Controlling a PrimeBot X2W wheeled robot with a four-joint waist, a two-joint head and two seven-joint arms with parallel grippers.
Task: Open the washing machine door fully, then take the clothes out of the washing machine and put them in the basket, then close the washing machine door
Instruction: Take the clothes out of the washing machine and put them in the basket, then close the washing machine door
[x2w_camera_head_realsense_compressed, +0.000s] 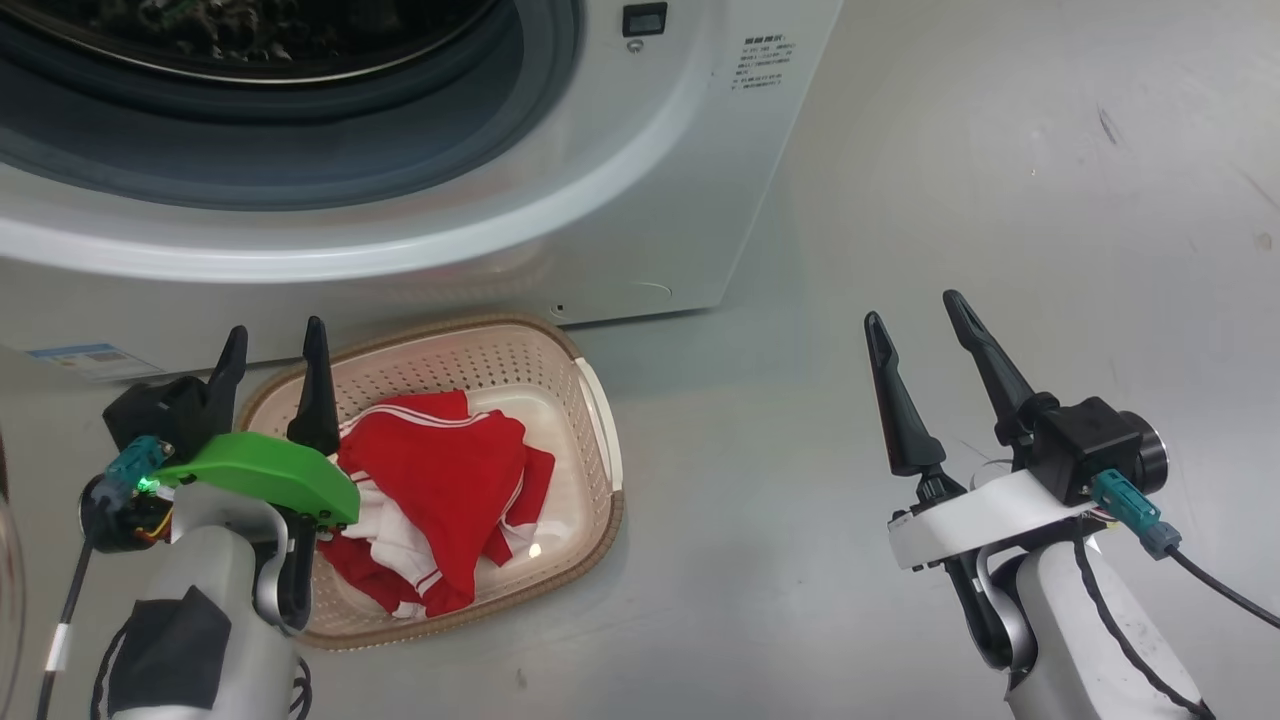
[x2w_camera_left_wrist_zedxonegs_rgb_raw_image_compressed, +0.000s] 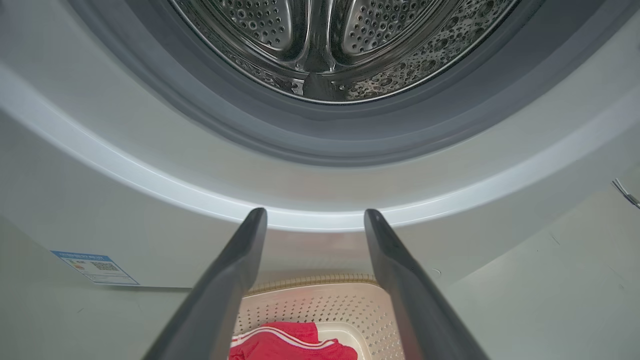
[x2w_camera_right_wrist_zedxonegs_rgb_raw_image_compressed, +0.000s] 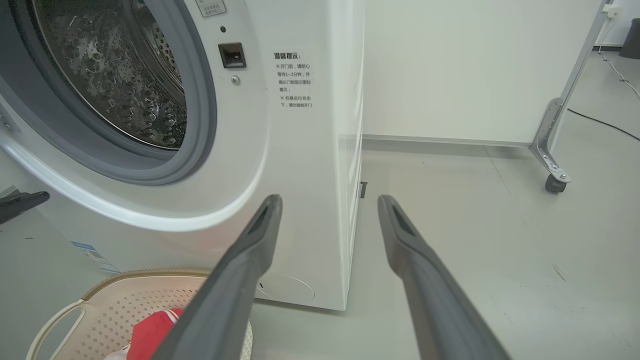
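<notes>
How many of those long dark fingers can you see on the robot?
4. Two on the left gripper, spread apart over the basket's left edge; two on the right gripper, spread apart above the floor right of the washing machine.

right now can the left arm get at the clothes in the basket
Probably yes: the left gripper hangs open by the left edge of the basket, and the clothes lie uncovered there with nothing between.

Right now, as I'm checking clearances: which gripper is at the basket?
The left gripper, with the green wrist plate: its fingers rise by the basket's rim, while the right gripper stands apart over the floor.
</notes>
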